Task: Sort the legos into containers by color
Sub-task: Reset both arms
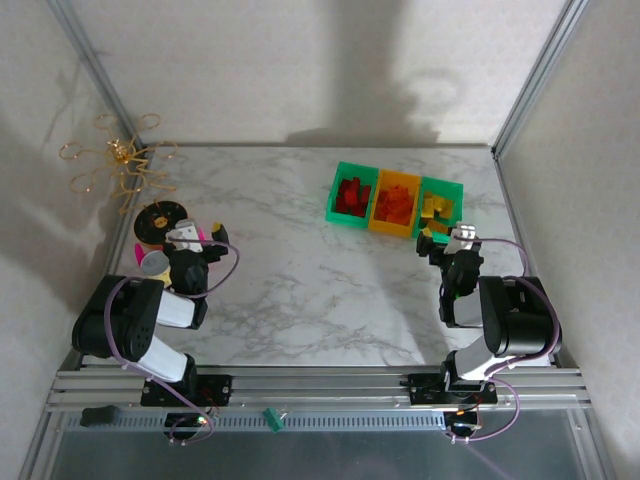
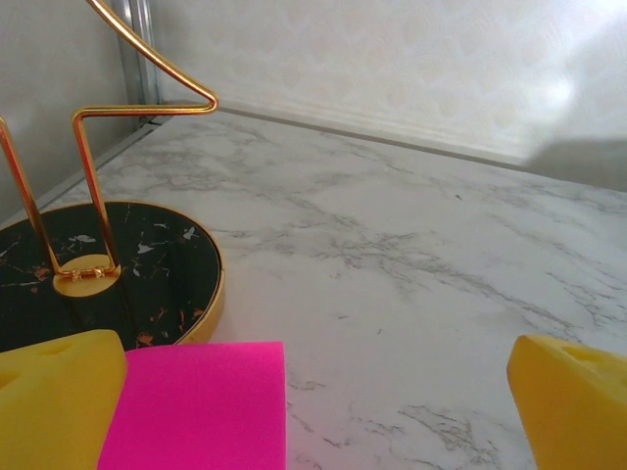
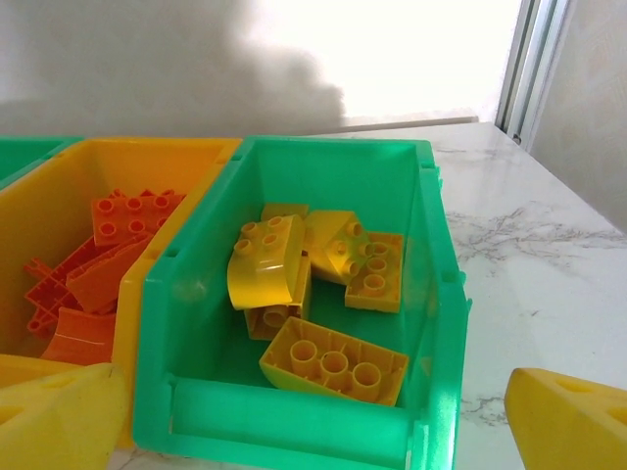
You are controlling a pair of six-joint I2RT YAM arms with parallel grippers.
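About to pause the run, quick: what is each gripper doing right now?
Left gripper: open, nothing gripped.
Right gripper: open, empty, facing the green bin of yellow legos.

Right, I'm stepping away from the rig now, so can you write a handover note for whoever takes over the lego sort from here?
Left claw: open, empty, low over the table beside a pink object, near the black round stand.
Right claw: open, empty, facing the right green bin.
Legos: red bricks in the left green bin, orange bricks in the orange bin, yellow bricks in the right green bin.
Done: each bin holds one colour; no loose brick seen on the table.
Left: probably nothing; check around the arms before closing out.
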